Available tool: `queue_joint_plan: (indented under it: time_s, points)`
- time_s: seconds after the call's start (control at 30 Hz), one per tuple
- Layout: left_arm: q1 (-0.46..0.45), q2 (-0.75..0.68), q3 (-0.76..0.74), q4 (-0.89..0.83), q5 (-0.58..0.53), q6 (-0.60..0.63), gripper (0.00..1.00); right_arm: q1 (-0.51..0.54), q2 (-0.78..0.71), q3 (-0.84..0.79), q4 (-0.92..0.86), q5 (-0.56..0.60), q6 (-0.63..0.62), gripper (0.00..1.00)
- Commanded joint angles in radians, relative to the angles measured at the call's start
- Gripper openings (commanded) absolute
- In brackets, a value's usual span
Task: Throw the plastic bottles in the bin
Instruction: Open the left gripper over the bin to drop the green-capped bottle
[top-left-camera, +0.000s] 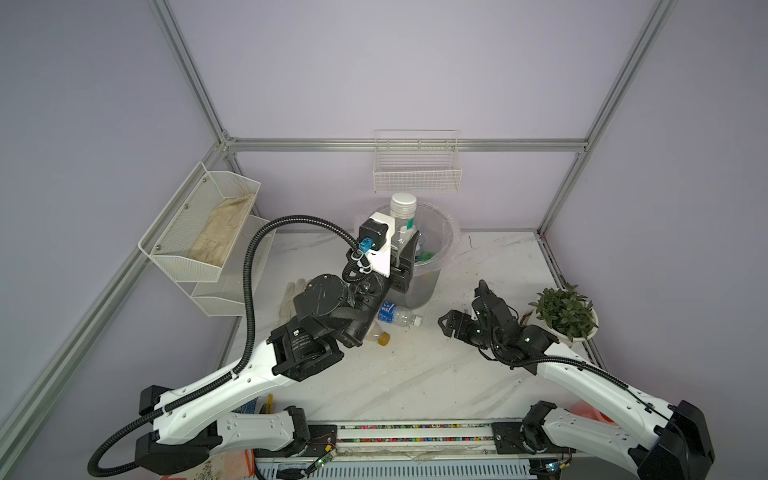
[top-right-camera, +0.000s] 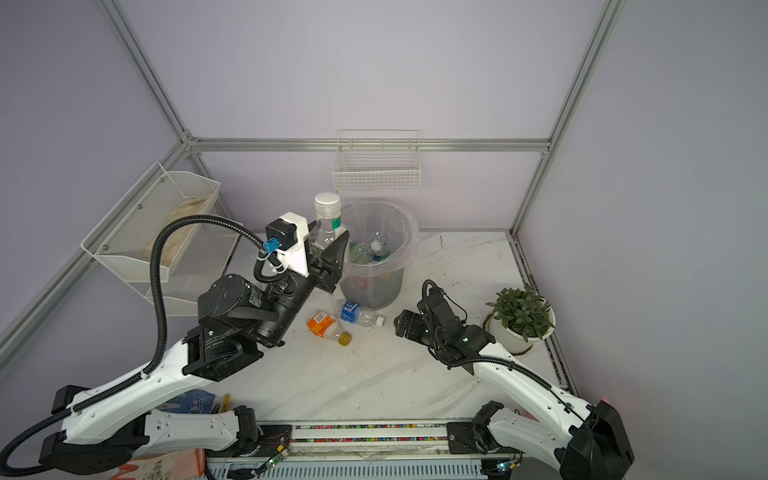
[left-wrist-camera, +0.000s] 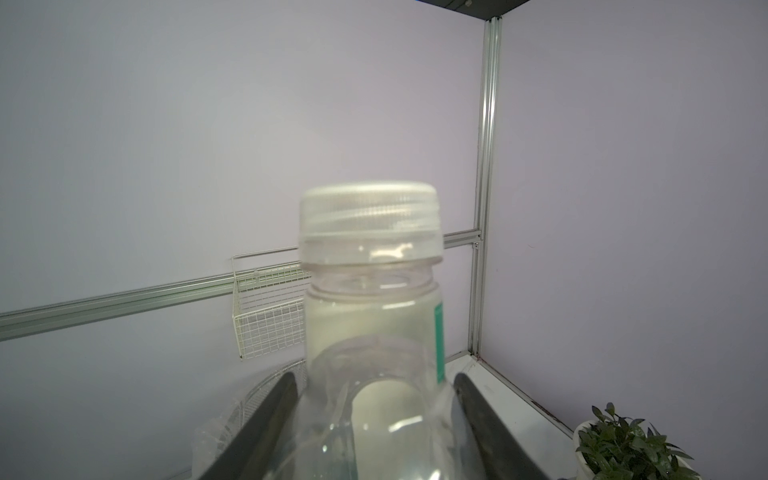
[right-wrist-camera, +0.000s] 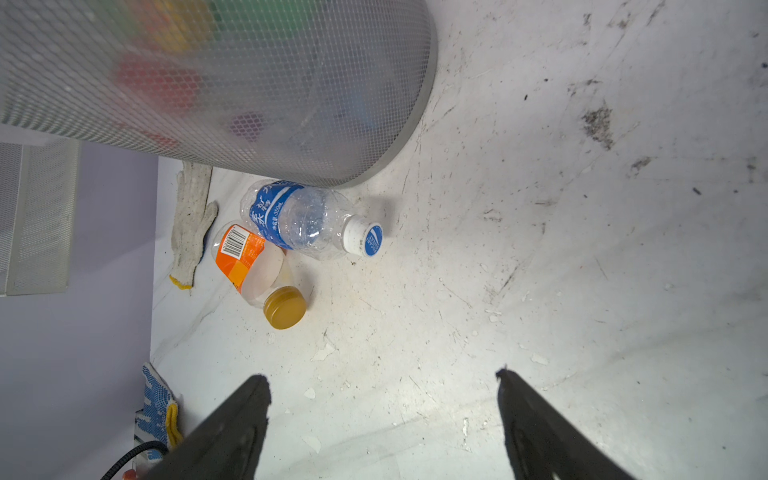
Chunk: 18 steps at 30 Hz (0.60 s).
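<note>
Held bottle: a clear bottle (top-right-camera: 328, 220) with a wide white cap stands upright, cap up, in the upper centre of both top views, raised at the left edge of the bin's mouth.
Left gripper: the left gripper (left-wrist-camera: 372, 376) has its fingers (left-wrist-camera: 270, 415) clamped on the bottle's lower body, one on each side.
Bin: the grey mesh bin (top-right-camera: 374, 286), lined with a clear bag, sits at centre and already contains several bottles.
Bottles on the table: a blue-labelled bottle (right-wrist-camera: 307, 220) lies touching the bin's base; an orange-labelled bottle (right-wrist-camera: 257, 266) lies against it.
Right gripper: the right gripper (right-wrist-camera: 380, 378) hangs at centre right with its fingers wide apart and empty, facing these two bottles.
Step in hand: carrying the held bottle to the bin; release not yet made.
Next move: probably shift the bottle right until it is wholly over the opening, then part the fingers. Whether it already clears the rim cannot be told.
Surroundings: a glove (right-wrist-camera: 191, 220) lies left of the bottles; a potted plant (top-right-camera: 521, 328) stands at right.
</note>
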Motion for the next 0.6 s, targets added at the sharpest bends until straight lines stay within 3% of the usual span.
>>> queue_joint_plan:
  time_s: [0.0, 0.37, 0.57]
  points:
    - [0.028, 0.021, 0.107, 0.047, 0.028, 0.034, 0.39, 0.008, -0.006, 0.029, 0.003, 0.021, 0.015, 0.88]
    - [0.218, 0.197, 0.279, -0.09, 0.176, -0.132, 0.39, 0.011, -0.047, 0.047, -0.038, 0.034, 0.012, 0.88]
    - [0.373, 0.424, 0.466, -0.325, 0.361, -0.267, 0.44, 0.013, -0.064, 0.069, -0.058, 0.038, 0.011, 0.88]
